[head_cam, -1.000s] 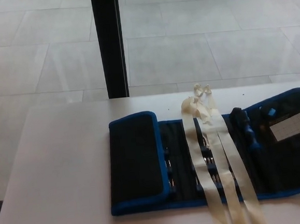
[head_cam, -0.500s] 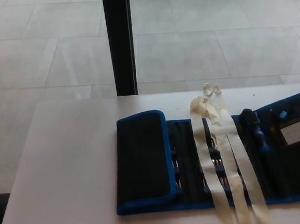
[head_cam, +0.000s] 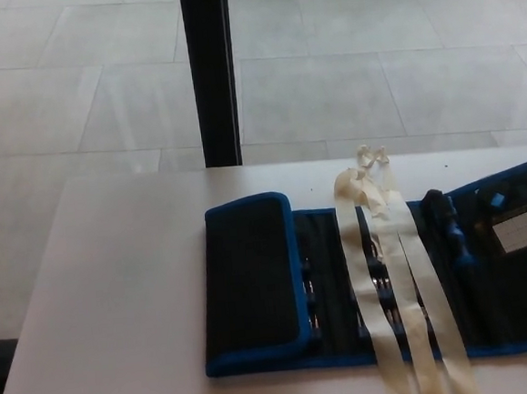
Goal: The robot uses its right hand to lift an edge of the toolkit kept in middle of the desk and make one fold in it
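Observation:
The toolkit is a black roll with blue trim, lying flat on the white desk. Its left flap is folded over onto the middle part. Three cream ribbons run across it from a knot at the far edge toward the near edge. Tools sit in pockets under the ribbons, and a blue-handled tool and a white label show on the right part, which runs out of the picture. Neither of my hands shows in the head view.
A black post stands behind the desk's far edge. Grey floor tiles lie beyond. The desk's left half is bare white surface.
The whole picture shifted to the right and slightly up between one second ago and half a second ago, so the camera moved. The toolkit itself looks unchanged.

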Tool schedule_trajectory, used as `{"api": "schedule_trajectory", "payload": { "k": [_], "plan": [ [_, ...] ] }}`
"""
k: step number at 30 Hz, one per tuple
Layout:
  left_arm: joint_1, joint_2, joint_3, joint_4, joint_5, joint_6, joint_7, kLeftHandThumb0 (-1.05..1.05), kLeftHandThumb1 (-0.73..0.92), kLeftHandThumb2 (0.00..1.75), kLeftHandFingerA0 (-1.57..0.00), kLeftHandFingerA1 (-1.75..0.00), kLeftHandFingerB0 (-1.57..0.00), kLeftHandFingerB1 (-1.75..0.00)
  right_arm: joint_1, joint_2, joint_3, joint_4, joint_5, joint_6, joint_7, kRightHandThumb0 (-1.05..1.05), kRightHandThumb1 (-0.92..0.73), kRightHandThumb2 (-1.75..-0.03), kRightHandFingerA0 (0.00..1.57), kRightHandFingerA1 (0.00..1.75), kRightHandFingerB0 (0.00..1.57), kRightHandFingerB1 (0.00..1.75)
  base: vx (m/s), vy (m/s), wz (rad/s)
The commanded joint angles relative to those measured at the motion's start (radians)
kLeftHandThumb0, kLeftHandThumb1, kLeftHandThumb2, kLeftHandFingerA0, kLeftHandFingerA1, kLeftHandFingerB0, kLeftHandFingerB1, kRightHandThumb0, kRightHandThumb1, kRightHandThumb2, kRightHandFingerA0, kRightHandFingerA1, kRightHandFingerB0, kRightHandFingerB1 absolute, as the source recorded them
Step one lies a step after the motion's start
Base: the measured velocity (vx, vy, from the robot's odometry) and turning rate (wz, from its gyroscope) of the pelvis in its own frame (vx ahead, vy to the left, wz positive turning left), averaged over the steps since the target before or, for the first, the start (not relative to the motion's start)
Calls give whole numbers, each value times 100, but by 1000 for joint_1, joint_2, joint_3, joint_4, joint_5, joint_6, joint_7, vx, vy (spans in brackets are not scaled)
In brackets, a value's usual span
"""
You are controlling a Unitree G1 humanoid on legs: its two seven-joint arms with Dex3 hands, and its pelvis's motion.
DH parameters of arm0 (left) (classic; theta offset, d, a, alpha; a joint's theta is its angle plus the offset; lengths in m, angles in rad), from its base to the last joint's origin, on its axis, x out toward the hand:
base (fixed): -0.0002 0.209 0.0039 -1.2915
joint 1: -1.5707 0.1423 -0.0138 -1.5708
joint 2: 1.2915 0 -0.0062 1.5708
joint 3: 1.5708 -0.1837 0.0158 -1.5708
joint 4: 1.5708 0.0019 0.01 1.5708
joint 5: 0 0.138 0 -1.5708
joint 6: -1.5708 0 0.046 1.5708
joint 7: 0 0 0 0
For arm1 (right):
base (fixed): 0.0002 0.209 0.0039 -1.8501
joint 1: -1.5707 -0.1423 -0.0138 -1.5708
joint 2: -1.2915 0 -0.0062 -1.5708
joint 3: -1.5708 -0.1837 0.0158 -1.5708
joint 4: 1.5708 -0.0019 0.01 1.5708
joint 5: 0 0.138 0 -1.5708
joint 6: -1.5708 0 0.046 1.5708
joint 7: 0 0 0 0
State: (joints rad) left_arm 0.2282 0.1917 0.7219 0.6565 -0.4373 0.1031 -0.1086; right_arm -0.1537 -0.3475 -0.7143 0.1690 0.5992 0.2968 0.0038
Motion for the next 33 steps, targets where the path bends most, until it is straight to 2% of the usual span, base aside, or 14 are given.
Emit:
{"api": "schedule_trajectory", "payload": {
  "k": [1,4,5,6,13,16,17,21,22,24,25,26,27,33],
  "plan": [
    [3,9,-6,-14,-15,35,22,-83,92,74,-9,-52,-14,-45,23,13,27,35,7,30,31,-74,-81,-64,30,51,24,38,0,0,0],
    [2,14,-11,-8,-17,28,5,-84,92,74,-7,-53,-12,-46,24,-2,39,84,-8,11,56,-77,-65,-97,23,55,17,47,0,0,0],
    [3,17,-11,-6,-21,30,-4,-38,50,111,-1,-53,0,-51,26,-2,39,101,-15,-1,57,-75,-82,-64,28,48,22,37,0,0,0],
    [-4,21,-13,14,-15,23,3,-84,92,73,-9,-50,-13,-41,26,-8,51,134,-46,-23,49,-77,-81,-65,31,49,24,37,0,0,0],
    [-2,10,-22,-16,-23,34,21,-89,78,92,-10,-54,-11,-46,21,-22,74,224,-102,-61,23,-80,-82,-65,35,54,28,40,0,0,0],
    [-5,13,-24,-13,-21,30,28,-82,92,74,-13,-55,-17,-44,44,-26,113,249,-122,-55,64,-84,-80,-64,34,53,27,39,0,0,0],
    [-8,17,-28,-1,-18,25,20,-37,50,112,-1,-53,0,-51,47,-27,127,258,-131,-54,66,-80,-81,-65,32,52,24,39,0,0,0],
    [6,13,-38,-28,-20,29,14,-37,50,112,-1,-53,0,-51,48,-28,171,276,-162,-61,70,-82,-82,-64,36,53,29,38,0,0,0],
    [5,10,-35,-32,-24,31,25,-84,92,73,-12,-51,-15,-41,47,-24,180,276,-165,-60,72,-86,-68,-77,33,56,25,43,0,0,0],
    [-2,13,-34,-22,-26,28,24,-89,78,93,-11,-54,-11,-45,41,-22,190,276,-166,-47,72,-79,-82,-65,36,54,30,38,0,0,0],
    [-1,16,-37,-17,-25,24,13,-37,49,111,-1,-53,0,-51,37,-21,193,276,-169,-45,67,-79,-82,-65,39,55,31,39,0,0,0],
    [0,21,-40,-6,-24,18,-3,-37,49,111,-1,-53,0,-51,35,-20,198,276,-173,-46,63,-79,-82,-65,39,55,31,39,0,0,0],
    [1,19,-40,-11,-23,19,2,-87,92,73,-8,-52,-16,-44,31,-19,202,276,-176,-44,58,-78,-82,-64,40,51,30,36,0,0,0],
    [0,19,-45,-15,-16,22,19,-85,92,74,-12,-53,-15,-41,1,-14,249,274,-217,-30,27,-73,-84,-66,43,47,33,34,0,0,0]
  ]
}}
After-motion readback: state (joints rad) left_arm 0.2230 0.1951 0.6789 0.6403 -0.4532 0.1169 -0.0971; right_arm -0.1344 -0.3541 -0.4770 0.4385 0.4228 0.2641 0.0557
